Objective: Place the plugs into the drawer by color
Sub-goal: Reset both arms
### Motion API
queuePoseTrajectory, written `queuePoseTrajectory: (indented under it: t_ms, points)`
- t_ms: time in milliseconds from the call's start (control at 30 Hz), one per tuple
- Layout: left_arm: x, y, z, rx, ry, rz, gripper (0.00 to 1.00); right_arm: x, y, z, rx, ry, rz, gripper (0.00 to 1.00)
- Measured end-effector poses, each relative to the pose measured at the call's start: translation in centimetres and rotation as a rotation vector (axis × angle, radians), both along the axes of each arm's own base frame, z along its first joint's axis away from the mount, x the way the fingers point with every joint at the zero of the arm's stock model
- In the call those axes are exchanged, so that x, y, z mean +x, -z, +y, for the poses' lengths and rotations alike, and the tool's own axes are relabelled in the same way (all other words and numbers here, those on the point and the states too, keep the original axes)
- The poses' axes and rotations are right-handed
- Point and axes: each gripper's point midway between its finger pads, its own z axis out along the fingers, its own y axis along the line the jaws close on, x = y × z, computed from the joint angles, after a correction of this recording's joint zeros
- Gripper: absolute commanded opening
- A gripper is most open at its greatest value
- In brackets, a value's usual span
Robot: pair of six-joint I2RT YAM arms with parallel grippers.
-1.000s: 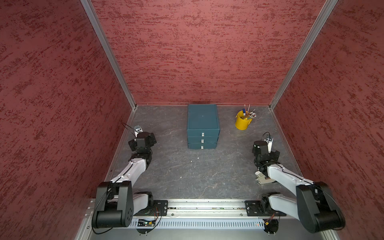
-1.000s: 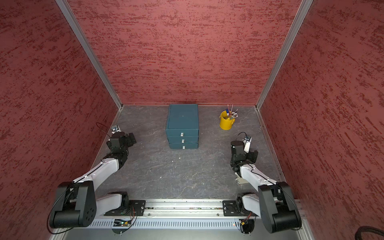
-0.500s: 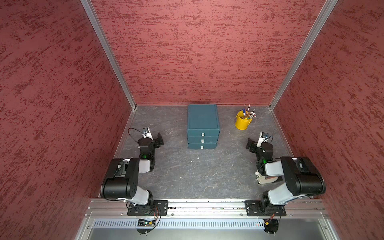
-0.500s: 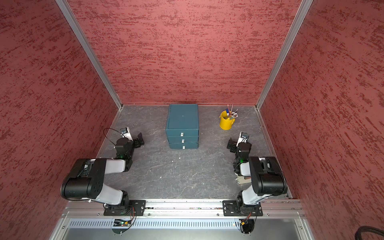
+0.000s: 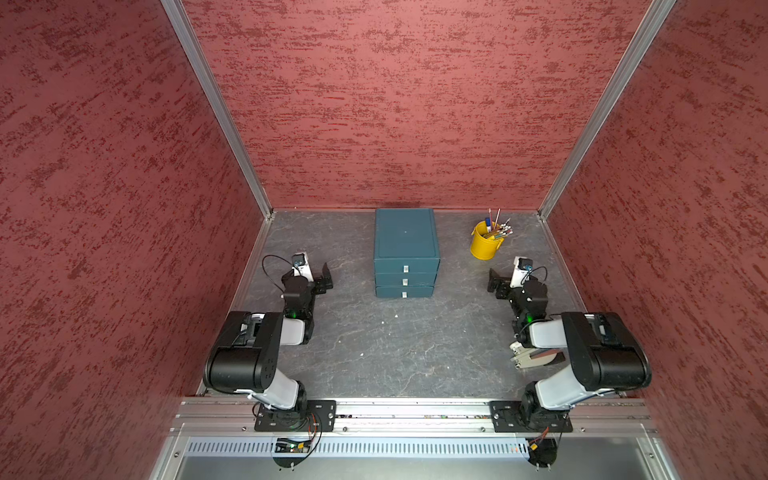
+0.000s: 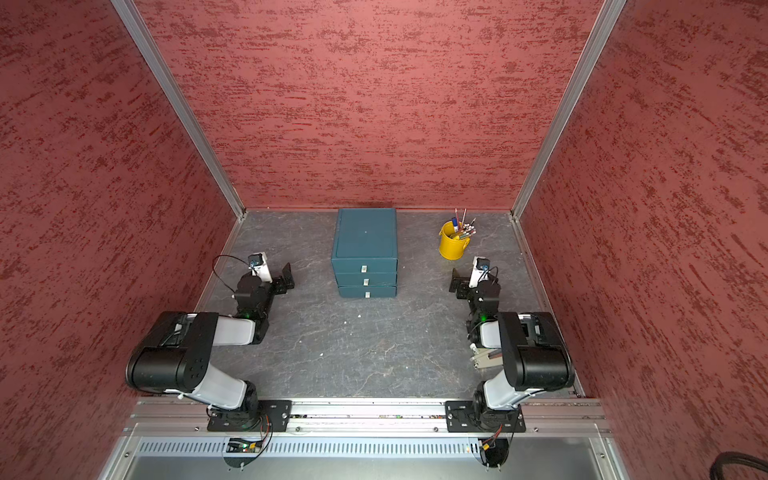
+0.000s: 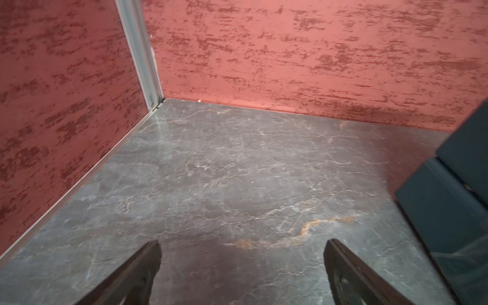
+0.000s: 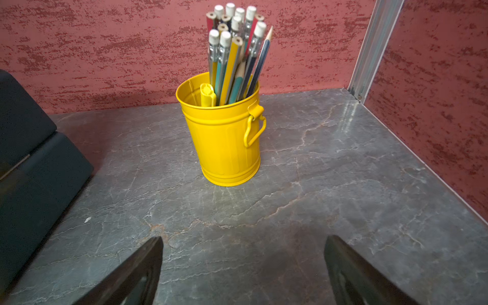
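Dark teal drawer at mid back edge of desk, all 3 tiers shut, yellow bucket w/ pencils near back-right corner, left claw & right claw released, empty, either side of drawer, well apart from it

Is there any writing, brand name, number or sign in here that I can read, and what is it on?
No text can be read in any view.
Drawer: no writing; its white pull tabs look blank.
Yellow bucket: plain, no label.
Pencils in the bucket: no print can be made out.
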Motion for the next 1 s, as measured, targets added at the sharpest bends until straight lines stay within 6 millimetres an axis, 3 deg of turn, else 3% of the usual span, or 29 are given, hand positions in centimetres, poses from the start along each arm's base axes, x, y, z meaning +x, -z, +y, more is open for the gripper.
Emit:
queuePoseTrajectory:
  t_ms: [1000]
  points:
    - [0.05, 0.19, 0.32, 0.009, 0.016, 0.011, 1.0, 0.52, -0.1, 0.44, -0.01, -0.016, 0.012, 0.98]
